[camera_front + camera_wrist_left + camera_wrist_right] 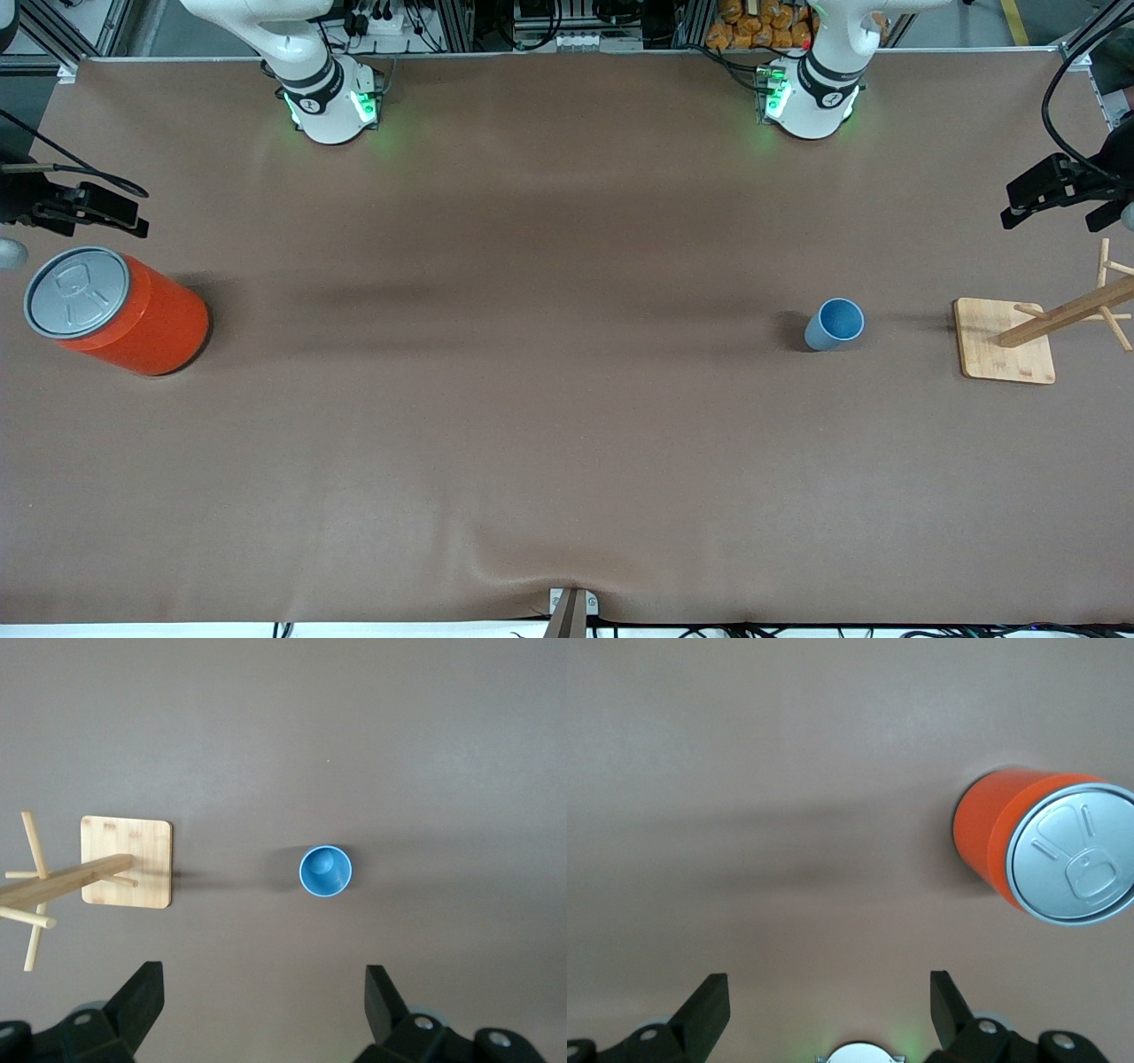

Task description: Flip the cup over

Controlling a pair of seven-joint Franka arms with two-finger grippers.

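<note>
Plainly, the cup (834, 323) stands rim-up, apparently empty. Left gripper (264, 992), fingers wide and holding nothing, should descend at twelve o'clock, squarely straddling it. Right gripper (829, 992) waits, spread, empty.

Cup (834, 323): plain light blue, no pattern. Can (124, 311): bright orange body w/ grey lid, embossed tab shape on lid. Rack (1028, 338): pale natural wood. Surface (532, 425): plain dull brown. End effector fingers (142, 999): black, both arms.
</note>
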